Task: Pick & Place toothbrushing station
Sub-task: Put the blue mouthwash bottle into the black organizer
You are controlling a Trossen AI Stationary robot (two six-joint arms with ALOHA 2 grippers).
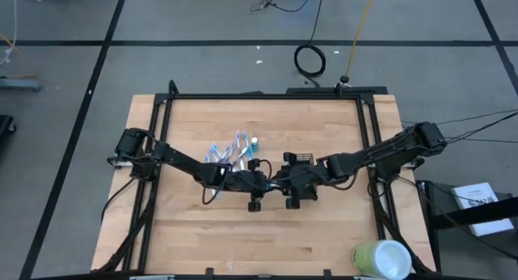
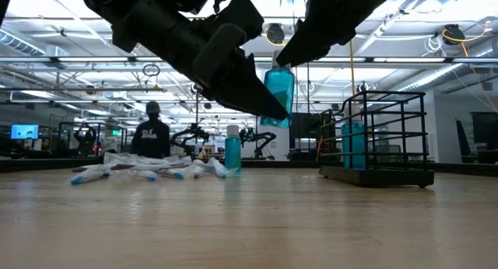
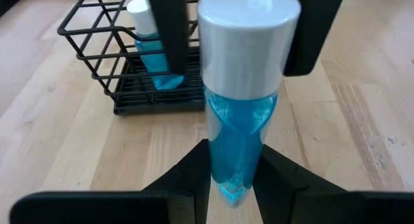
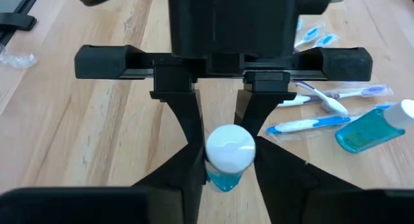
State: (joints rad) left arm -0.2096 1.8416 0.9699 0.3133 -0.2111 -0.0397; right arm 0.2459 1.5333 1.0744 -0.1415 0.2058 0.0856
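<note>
Handover in air, just beside holder [image 1: 298,159]. We see left claw [image 3: 234,179] clamped on bottle [image 3: 246,101] base; right claw [image 4: 225,160] pinches its white cap. Second bottle already in holder. Brushes [image 1: 231,153] piled on table [image 1: 324,223], holder's far side from right arm.

Overhead looks straight down; low looks level across table [image 2: 249,222]; wrist cameras close, facing; all share bottle [image 3: 242,114].

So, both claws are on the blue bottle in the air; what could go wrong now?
1. The left claw pinches the blue bottle only at its bottom, so it may tilt or drop during the handover.
2. The right claw at the cap is not clearly closed.
3. The wire holder already holds one bottle.
</note>
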